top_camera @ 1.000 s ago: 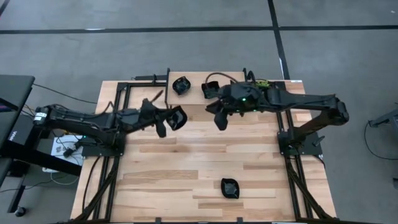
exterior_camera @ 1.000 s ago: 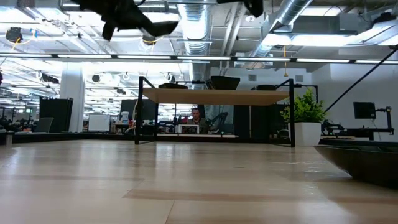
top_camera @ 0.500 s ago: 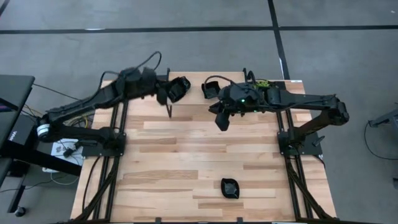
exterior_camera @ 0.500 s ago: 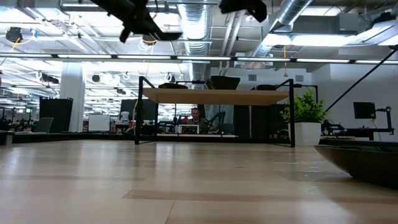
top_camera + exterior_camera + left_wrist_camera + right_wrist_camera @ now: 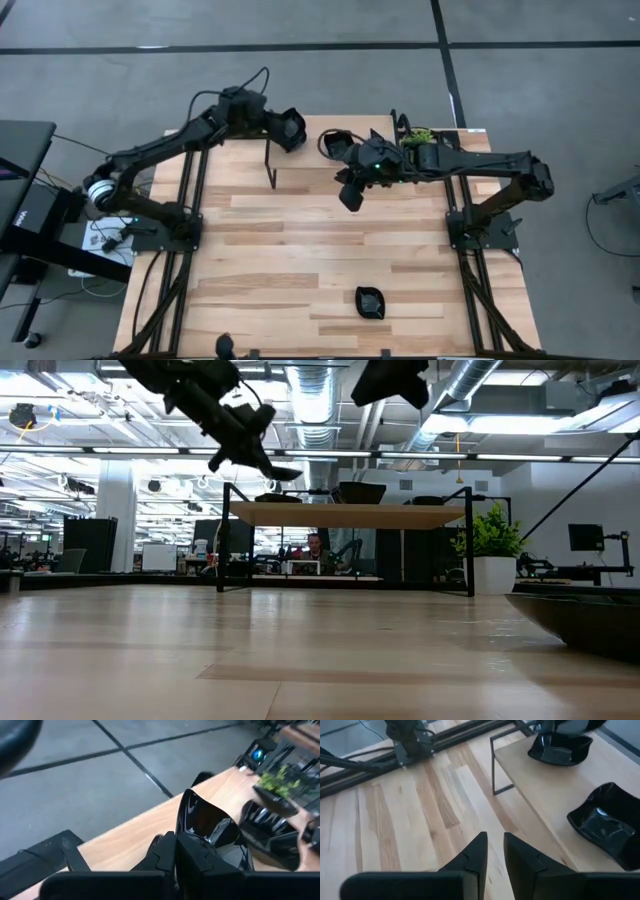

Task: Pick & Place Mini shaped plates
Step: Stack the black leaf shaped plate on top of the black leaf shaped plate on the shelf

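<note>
My left gripper is shut on a small glossy black square plate and hangs above the left part of a raised wooden shelf at the table's far edge. Another black plate sits on the shelf below it. A further plate rests on the shelf to the right. My right gripper hovers empty with its fingers slightly apart over the table, in front of the shelf. One more plate lies on the table near the front edge. My left gripper pinches the square plate by its rim between its two fingers. The plate sticks out ahead of the fingertips, tilted on edge with one corner pointing away. It is lifted clear above the shelf.
A small green potted plant stands at the shelf's right end. The shelf's thin black legs stand on the table. Dark frame rails run along both table sides. A person sits in the room far behind the table.
My left gripper has gone from over the table's left middle toward the far edge, carrying the plate, and now hangs above the shelf's left plate. The plate has stayed in the hold and clear of everything.
</note>
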Motion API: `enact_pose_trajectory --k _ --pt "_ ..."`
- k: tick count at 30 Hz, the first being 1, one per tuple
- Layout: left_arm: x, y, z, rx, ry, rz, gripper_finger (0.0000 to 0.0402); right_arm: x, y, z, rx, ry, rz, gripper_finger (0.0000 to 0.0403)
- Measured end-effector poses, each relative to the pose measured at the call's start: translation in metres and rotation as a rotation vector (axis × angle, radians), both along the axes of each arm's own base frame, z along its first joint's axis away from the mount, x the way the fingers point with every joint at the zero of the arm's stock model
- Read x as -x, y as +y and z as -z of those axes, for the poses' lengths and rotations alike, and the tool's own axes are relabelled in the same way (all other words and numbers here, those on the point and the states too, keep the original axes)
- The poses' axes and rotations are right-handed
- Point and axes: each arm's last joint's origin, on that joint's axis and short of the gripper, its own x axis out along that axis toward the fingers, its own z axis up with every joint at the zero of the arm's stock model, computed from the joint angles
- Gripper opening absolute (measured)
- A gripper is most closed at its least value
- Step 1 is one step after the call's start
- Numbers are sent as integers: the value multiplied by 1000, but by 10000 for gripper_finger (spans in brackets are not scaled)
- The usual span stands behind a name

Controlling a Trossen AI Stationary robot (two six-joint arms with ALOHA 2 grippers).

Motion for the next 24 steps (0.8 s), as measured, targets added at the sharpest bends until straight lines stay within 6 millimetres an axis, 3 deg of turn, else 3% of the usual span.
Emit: enact_pose_trajectory --k 6,24 --pt "-8 6 12 3 38 12 13 0 0 0 0 -2 0 59" --pt "-4 10 14 14 46 -4 61 1 0 1 -3 9 2 59"
